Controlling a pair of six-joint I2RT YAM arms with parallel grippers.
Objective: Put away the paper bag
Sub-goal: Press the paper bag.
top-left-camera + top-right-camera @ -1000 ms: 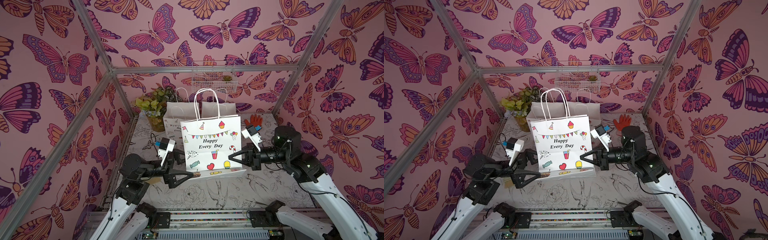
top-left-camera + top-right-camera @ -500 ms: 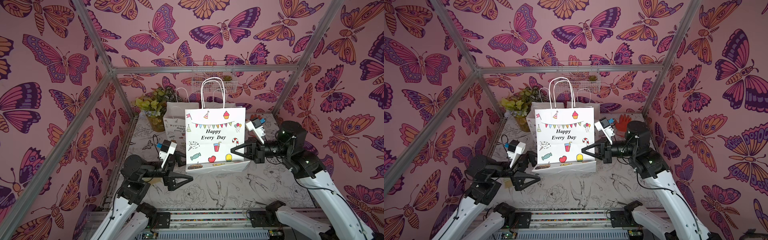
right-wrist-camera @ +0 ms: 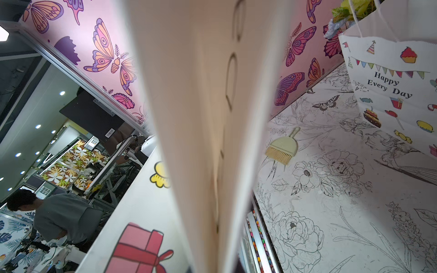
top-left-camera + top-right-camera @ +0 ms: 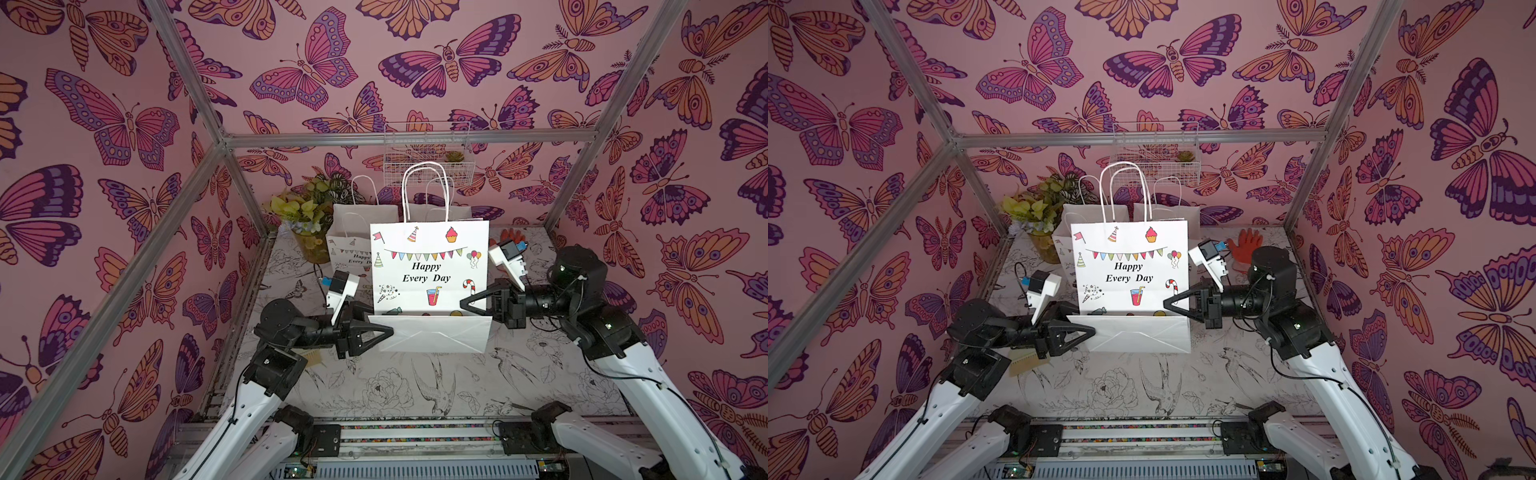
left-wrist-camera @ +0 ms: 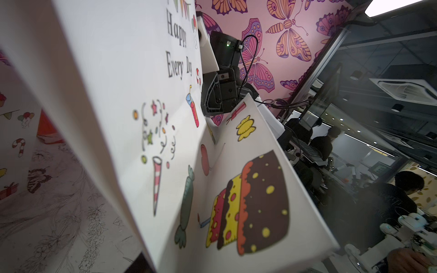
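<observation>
The white "Happy Every Day" paper bag (image 4: 428,270) (image 4: 1129,270) hangs flat and upright above the table's middle. Its bottom flap is folded up toward the camera. My right gripper (image 4: 467,305) (image 4: 1171,305) is shut on the bag's lower right edge, and the right wrist view shows the bag (image 3: 208,118) edge-on running into the jaws. My left gripper (image 4: 380,328) (image 4: 1081,330) sits at the bag's lower left corner with its fingers on either side of the fold. In the left wrist view the bag (image 5: 142,94) hides the pads, so contact is unclear.
Other white bags (image 4: 363,216) stand at the back beside a potted plant (image 4: 307,216). A wire basket (image 4: 426,153) hangs on the back wall. An orange glove (image 4: 1246,245) lies at the back right. A small brush (image 3: 282,146) lies under the left arm.
The bag has risen and straightened from a tilt, and its bottom flap has folded up. The left gripper reached the lower left corner and its jaws narrowed. The right gripper stayed shut.
</observation>
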